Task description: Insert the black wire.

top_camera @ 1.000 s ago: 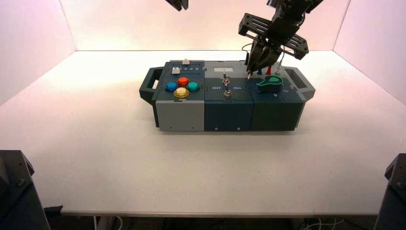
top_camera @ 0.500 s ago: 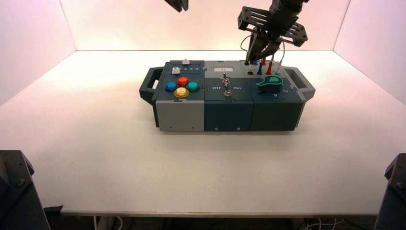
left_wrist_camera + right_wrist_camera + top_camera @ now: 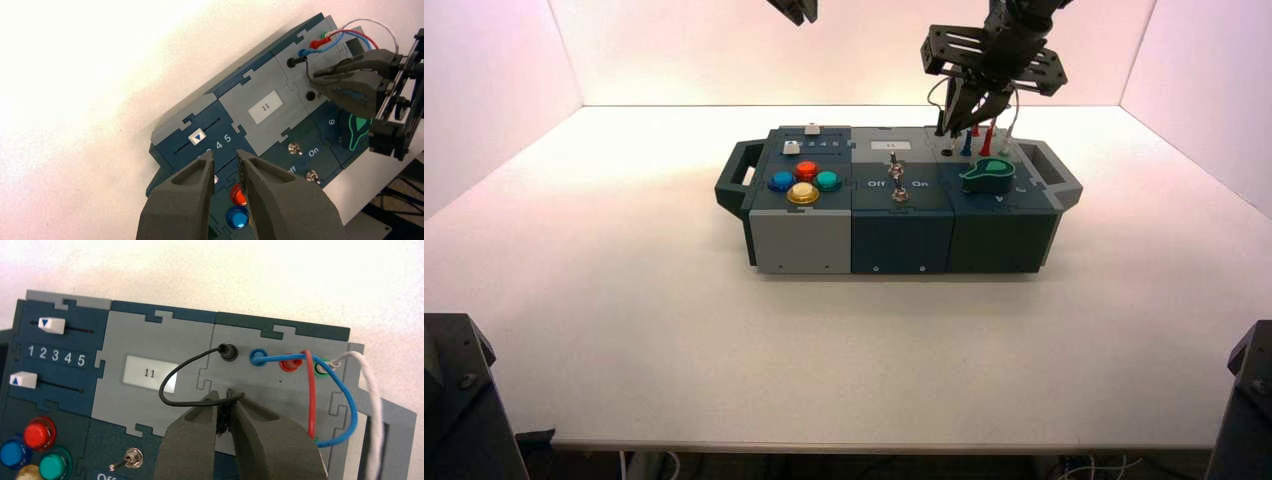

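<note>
The right gripper (image 3: 222, 394) was positioned above the right-hand section of the box (image 3: 899, 240), its fingers clamped on one plug of the black wire (image 3: 172, 374). The held plug was near the near-row black socket (image 3: 310, 96). The wire's other plug was seated in the far-row black socket. The left gripper (image 3: 225, 154) was parked high beyond the box, fingers apart.

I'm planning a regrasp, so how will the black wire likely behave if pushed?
The black wire is thin and arcs freely, so it should flex rather than push stiffly. One end sits in the box's back black socket, so that end would probably stay put while the loop swings.
</note>
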Controlling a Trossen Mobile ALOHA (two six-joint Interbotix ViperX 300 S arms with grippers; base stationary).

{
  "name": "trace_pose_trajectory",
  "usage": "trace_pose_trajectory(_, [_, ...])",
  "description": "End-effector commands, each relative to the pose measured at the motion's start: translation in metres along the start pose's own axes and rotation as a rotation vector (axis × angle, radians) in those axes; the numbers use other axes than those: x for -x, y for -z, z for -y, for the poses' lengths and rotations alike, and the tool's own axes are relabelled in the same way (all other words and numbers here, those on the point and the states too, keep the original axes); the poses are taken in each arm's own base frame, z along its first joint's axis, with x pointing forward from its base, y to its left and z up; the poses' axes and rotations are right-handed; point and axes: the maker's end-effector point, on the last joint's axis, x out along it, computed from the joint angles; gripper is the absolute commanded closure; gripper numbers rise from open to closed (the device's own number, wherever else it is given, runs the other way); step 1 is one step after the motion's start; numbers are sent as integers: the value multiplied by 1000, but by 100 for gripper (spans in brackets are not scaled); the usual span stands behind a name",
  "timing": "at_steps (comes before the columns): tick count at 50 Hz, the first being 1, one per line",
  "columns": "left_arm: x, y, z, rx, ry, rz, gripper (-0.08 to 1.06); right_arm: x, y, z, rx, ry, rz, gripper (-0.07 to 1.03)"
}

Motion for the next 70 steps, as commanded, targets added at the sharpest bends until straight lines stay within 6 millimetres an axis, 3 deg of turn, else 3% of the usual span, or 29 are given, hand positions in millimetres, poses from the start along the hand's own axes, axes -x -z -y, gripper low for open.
trace_pose_trajectory(1, [19, -16, 3, -10, -7, 60, 70, 6, -17, -9, 27, -13, 49, 99])
trace_pose_trajectory(33, [20, -16, 3, -10, -6, 62, 70, 0, -24, -10, 49, -9, 52, 99])
trace_pose_trajectory(70, [21, -17, 3, -11, -5, 65, 70, -3, -4, -13, 88, -2, -45, 99])
